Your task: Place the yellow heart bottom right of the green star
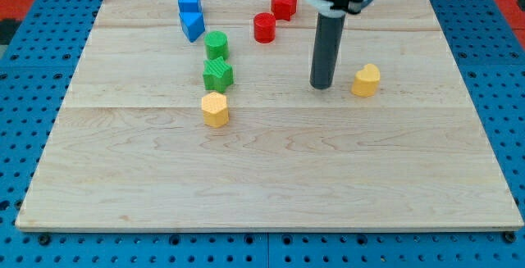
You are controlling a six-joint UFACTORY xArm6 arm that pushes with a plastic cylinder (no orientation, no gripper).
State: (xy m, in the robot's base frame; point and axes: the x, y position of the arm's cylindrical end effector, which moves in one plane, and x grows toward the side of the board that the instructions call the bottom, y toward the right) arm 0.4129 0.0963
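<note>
Camera view, from above the wooden worktop (271, 178): my tip (321, 85) rests on the boards just to the view's left of the yellow heart (366, 80), close beside it, with a thin strip of wood showing between them. The arm carries no hand; it ends in the straight dark rod, which stands upright and holds nothing.

The yellow heart sits right of centre, roughly level with the green star (217, 74) and well apart from it, with the rod standing between the two. The green star lies left of centre. Touching or nearly touching its upper edge is a green cylinder (216, 44), and just below the star, toward the view's bottom, sits a yellow hexagon (215, 109).

Near the view's top left, a blue cube (189, 2) stands against a blue triangle (193, 25) just below it; the pair lies up and to the left of the green cylinder. Toward the top centre, a red cylinder (264, 28) sits just down and left of a red star (284, 4), the two nearly touching. The red star lies just left of the rod's upper part.

Seams run across the worktop from left to right, and its lower half carries no blocks. Around it spreads a blue pegboard (25, 71) dotted with holes.
</note>
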